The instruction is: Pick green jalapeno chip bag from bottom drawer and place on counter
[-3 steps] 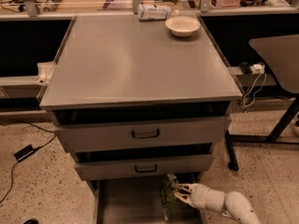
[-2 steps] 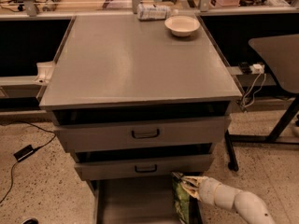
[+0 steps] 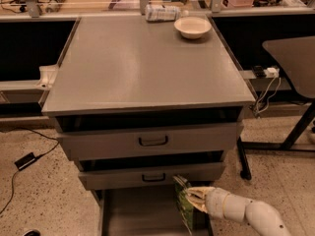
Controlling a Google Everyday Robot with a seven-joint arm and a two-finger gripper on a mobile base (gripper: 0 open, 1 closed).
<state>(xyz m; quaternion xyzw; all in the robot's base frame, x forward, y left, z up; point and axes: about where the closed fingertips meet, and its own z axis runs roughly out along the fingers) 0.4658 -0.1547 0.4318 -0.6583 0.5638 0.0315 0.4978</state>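
Observation:
The green jalapeno chip bag (image 3: 184, 203) is held tilted at the right side of the open bottom drawer (image 3: 140, 213), just below the middle drawer's front. My gripper (image 3: 193, 199) comes in from the lower right on a white arm and is shut on the bag's right edge. The bag is lifted off the drawer's grey floor. The counter (image 3: 142, 63) is the broad grey top of the cabinet above.
A white bowl (image 3: 192, 27) and a silvery-white wrapped package (image 3: 161, 12) sit at the counter's far edge. Two upper drawers with black handles (image 3: 153, 141) stand slightly open. A dark table (image 3: 293, 53) stands to the right. A cable and adapter (image 3: 23, 160) lie on the floor at the left.
The gripper has risen slightly with the bag, which now leans more to the left at the drawer's right side.

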